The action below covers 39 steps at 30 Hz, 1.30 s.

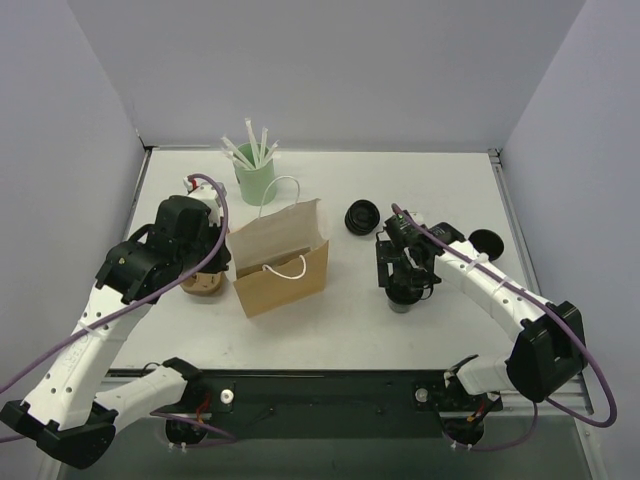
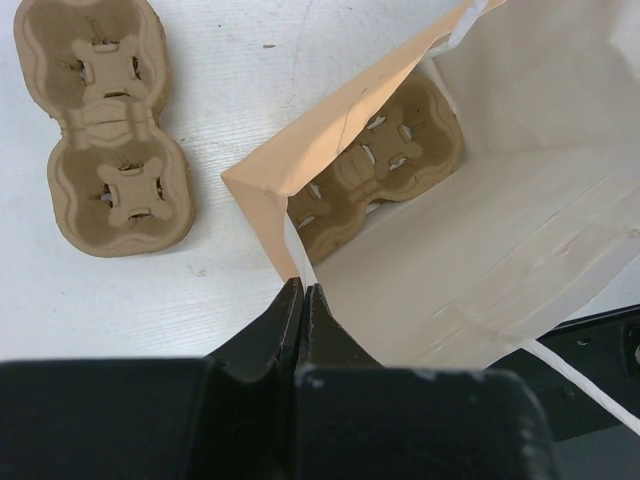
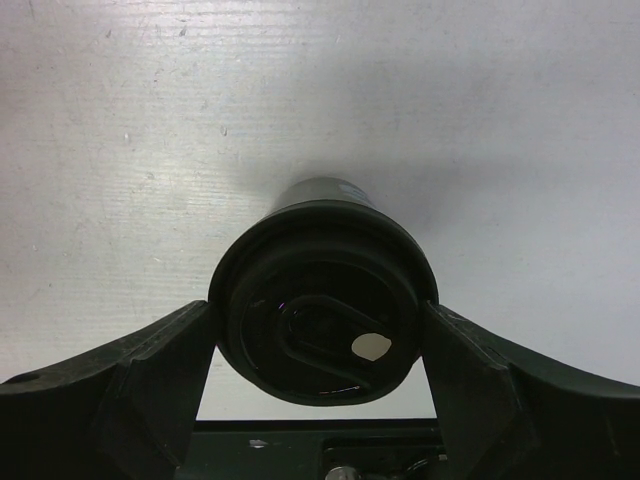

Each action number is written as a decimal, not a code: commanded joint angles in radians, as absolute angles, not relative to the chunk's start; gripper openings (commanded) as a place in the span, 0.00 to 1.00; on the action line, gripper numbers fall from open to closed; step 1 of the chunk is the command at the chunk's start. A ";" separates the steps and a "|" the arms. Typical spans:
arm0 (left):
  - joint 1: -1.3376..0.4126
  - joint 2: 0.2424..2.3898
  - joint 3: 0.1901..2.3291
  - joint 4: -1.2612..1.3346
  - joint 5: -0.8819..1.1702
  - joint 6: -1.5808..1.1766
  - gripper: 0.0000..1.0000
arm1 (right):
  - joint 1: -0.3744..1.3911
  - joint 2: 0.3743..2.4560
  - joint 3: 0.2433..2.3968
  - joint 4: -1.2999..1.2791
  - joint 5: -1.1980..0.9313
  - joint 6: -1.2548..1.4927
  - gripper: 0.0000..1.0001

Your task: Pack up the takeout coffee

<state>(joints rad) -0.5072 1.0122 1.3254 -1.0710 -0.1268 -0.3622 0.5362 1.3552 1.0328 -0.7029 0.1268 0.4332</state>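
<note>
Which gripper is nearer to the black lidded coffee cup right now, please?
The right. The right gripper has its fingers against both sides of the coffee cup, while the left gripper is well away from it, shut on the rim of the paper bag.

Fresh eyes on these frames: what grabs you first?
The brown paper bag stands at table centre, its mouth held open by the left hand pinching the rim, a pulp carrier lying inside. To its right, the right hand clasps a lidded black cup by the lid's sides.
</note>
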 commanded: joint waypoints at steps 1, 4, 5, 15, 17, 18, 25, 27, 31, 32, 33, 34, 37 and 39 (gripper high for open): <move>-0.500 1.009 1.351 -1.015 -0.115 -0.357 0.00 | 0.526 1.371 1.049 -0.741 0.150 0.429 0.79; -0.500 1.014 1.353 -1.012 -0.114 -0.354 0.00 | 0.523 1.373 1.057 -0.742 0.147 0.434 0.78; -0.500 1.015 1.354 -1.011 -0.110 -0.354 0.00 | 0.523 1.373 1.060 -0.744 0.147 0.437 0.78; -0.500 1.020 1.354 -1.003 -0.103 -0.356 0.00 | 0.508 1.361 1.058 -0.770 0.164 0.431 0.74; -0.500 1.023 1.356 -1.002 -0.101 -0.356 0.00 | 0.506 1.362 1.048 -0.770 0.167 0.426 0.74; -0.500 1.026 1.361 -0.999 -0.100 -0.356 0.00 | 0.505 1.364 1.045 -0.770 0.167 0.423 0.75; -0.500 1.032 1.371 -0.956 -0.003 -0.330 0.00 | 0.495 1.359 1.040 -0.772 0.161 0.400 0.71; -0.500 1.034 1.368 -0.940 0.033 -0.304 0.00 | 0.494 1.341 1.049 -0.772 0.149 0.385 0.69; -0.500 1.025 1.342 -0.902 0.109 -0.250 0.00 | 0.494 1.295 1.124 -0.805 0.134 0.359 0.65; -0.500 1.022 1.339 -0.899 0.120 -0.242 0.00 | 0.494 1.286 1.144 -0.833 0.132 0.353 0.65; -0.500 1.017 1.336 -0.888 0.123 -0.224 0.00 | 0.494 1.270 1.164 -0.845 0.132 0.339 0.65; -0.502 1.014 1.333 -0.884 0.130 -0.218 0.00 | 0.494 1.263 1.207 -0.857 0.121 0.330 0.64; -0.502 1.009 1.325 -0.867 0.164 -0.180 0.00 | 0.494 1.227 1.273 -0.897 0.098 0.299 0.64; -0.506 1.003 1.312 -0.847 0.210 -0.154 0.00 | 0.495 1.200 1.366 -0.928 0.084 0.288 0.63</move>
<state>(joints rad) -0.5068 1.0298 1.3197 -0.9386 0.1078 -0.2306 0.5026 1.2774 1.2232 -0.8173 0.1104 0.3363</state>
